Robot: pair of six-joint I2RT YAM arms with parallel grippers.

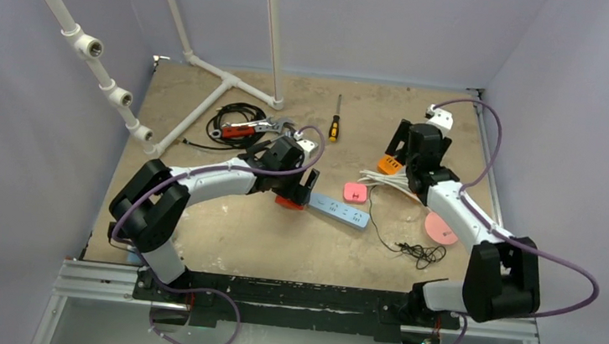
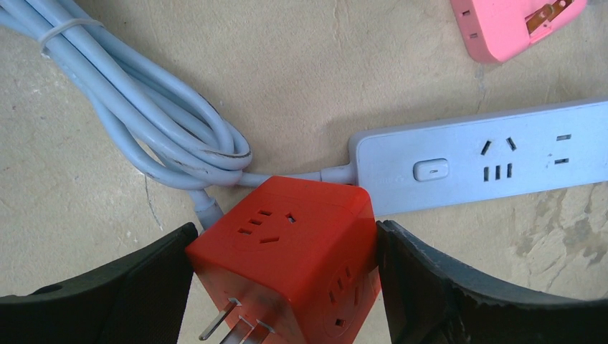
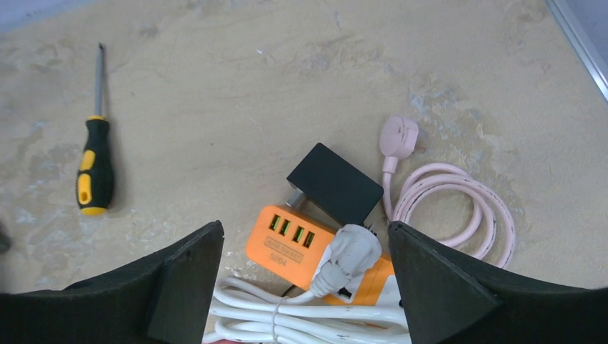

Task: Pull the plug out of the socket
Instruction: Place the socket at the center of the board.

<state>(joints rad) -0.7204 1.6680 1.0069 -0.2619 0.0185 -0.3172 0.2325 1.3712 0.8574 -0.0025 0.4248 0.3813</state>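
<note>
**Enclosure.** The work area is closed on three sides by plain, pale lavender-grey panels: a back wall [image 1: 366,26], a left wall [image 1: 14,178] and a right wall [image 1: 592,124].

**Table.** The table [image 1: 235,245] has a matt tan surface, mottled with lighter worn patches and dark scuffs. A metal strip [image 1: 489,156] is fitted along its right edge. A silver rail [image 1: 97,283] runs across the near edge.

**Fixtures.** A white pipe run [image 1: 86,43] with open tee fittings slants down beside the left wall. It is joined to pipes laid flat [image 1: 207,99] on the table's far left. Two more pipes [image 1: 274,34] rise from them out of view.

**Light.** Illumination is even and diffuse; only soft shadows are cast.
</note>
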